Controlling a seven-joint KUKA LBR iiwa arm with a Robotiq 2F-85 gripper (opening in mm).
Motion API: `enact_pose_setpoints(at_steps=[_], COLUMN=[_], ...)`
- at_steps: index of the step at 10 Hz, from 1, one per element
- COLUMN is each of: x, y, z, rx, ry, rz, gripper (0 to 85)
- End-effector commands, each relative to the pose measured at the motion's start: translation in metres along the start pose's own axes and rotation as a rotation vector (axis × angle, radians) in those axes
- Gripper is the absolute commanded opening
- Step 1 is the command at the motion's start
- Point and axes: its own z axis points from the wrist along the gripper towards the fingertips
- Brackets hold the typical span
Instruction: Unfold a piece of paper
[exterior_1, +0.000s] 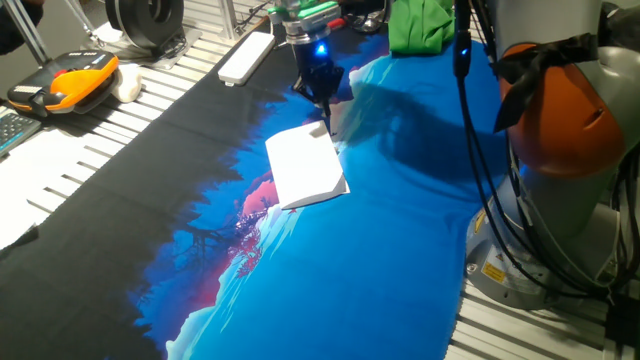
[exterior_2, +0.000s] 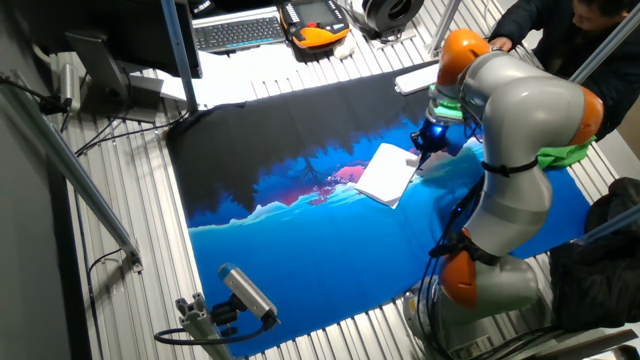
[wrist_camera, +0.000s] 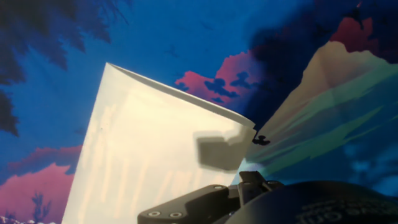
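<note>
The piece of paper (exterior_1: 305, 166) is a white folded sheet lying on the blue part of the printed cloth (exterior_1: 400, 250). It also shows in the other fixed view (exterior_2: 387, 173) and fills the lower left of the hand view (wrist_camera: 149, 162). My gripper (exterior_1: 322, 125) points down at the paper's far corner, as the other fixed view (exterior_2: 418, 155) shows too. In the hand view my gripper (wrist_camera: 227, 155) is at the paper's right edge. One black fingertip (wrist_camera: 216, 151) lies over the sheet, and the edge there curls up. The other finger is hidden.
A long white plastic bar (exterior_1: 246, 58) lies at the cloth's far edge. An orange and black pendant (exterior_1: 65, 82) sits at the left. A green cloth (exterior_1: 420, 25) lies behind my arm (exterior_1: 560, 120). A camera on a bracket (exterior_2: 245, 295) stands at the cloth's near edge.
</note>
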Motion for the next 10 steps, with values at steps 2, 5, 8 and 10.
enact_pose_setpoints(at_steps=[2,5,8,10], x=[0.0,0.004,0.01,0.012], y=[0.0,-0.007,-0.011,-0.014], z=[0.0,0.007,0.024,0.032], rx=[0.022,0.061,0.112,0.122], ry=[-0.011,0.049,0.032,0.028], rz=[-0.014,-0.034,-0.057,-0.064], gripper=[0.0,0.0,0.0,0.0])
